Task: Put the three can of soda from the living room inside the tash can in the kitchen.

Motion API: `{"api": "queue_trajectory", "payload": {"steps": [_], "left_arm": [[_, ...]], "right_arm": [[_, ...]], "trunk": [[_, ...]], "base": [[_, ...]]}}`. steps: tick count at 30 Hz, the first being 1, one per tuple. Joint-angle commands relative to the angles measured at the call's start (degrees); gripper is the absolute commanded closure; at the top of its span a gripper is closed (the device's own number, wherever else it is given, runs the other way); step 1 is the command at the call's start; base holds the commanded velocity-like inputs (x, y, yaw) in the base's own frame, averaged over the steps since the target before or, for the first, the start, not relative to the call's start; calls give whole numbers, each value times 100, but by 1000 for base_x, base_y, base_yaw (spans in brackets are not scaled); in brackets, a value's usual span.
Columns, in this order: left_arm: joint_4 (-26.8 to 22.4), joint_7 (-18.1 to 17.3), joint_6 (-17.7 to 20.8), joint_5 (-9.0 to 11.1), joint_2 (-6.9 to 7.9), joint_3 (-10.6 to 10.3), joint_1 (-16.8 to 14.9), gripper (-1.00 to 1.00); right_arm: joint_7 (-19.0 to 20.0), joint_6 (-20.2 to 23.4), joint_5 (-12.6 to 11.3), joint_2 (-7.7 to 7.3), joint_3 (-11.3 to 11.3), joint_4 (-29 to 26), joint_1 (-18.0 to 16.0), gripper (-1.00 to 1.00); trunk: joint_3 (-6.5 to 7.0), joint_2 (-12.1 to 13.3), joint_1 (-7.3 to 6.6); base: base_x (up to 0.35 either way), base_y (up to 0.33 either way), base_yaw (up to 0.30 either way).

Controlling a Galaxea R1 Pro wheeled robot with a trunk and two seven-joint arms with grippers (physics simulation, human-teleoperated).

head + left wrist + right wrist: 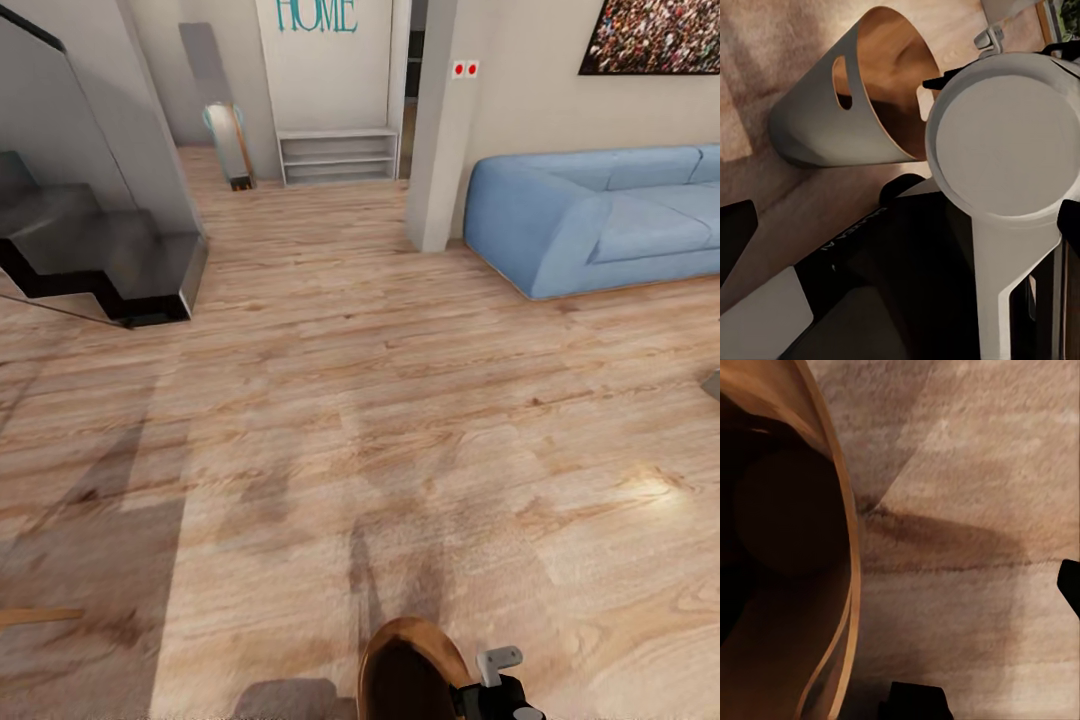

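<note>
Head view has the round brown copper-toned trash can (412, 668) right at the bottom edge, tipped so its dark mouth faces up and forward, with the right end effector (497, 678) tucked against its rim; looks to me like the bin is being carried, though I can't tell from any angle whether those fingers are pinched on the rim or just sitting beside it. Right wrist view backs that up: the bin's curved copper wall (840, 585) and dark inside sit very close to the lens, with light wood plank floor (975, 472) beyond. Left wrist view catches the same bin (832, 127) from outside, pale-looking wall with a handle slot (841, 82), lying tilted above the floor beside the robot's white and black body (997, 150); the left end effector's state I can't tell either. Soda cans aren't anywhere I can point at. Further out there's open plank floor (340, 400), a blue corner sofa (600, 215) off to the right, a white pillar (435, 130), dark glossy stair steps (110, 260) to the left, and a low white shelf (337, 157) against the far wall under teal lettering (317, 15). My take: this is a driving leg, so keep the bin steady and level-ish, go slow past the pillar and stairs, and don't swing the base hard or the bin could slip.
</note>
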Motion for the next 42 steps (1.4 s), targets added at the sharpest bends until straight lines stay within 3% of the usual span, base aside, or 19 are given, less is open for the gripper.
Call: {"api": "queue_trajectory", "payload": {"steps": [1, 8, 12, 16, 42], "left_arm": [[0, 0, 0, 0, 0, 0, 0, -100], [-1, 0, 1, 0, 0, 0, 0, -100], [-1, -12, 0, 0, -1, 0, 0, -100], [-1, -16, 0, 0, -1, 0, 0, -100], [-1, -18, 0, 0, -1, 0, 0, -100]], "right_arm": [[0, 0, 0, 1, 1, 0, 0, -100], [0, 0, 0, 4, 4, 0, 0, -100], [0, 0, 0, 1, 4, 0, 0, -100], [0, 0, 0, 3, 5, 0, 0, -100], [0, -7, 0, -3, 5, 0, 0, -100]], "trunk": [[-6, 0, 0], [-19, 0, 0], [-110, -160, 88], [-134, -160, 88], [-145, -160, 88]], "base": [[0, 0, 0], [0, 0, 0], [0, 0, 0], [0, 0, 0], [0, 0, 0]]}}
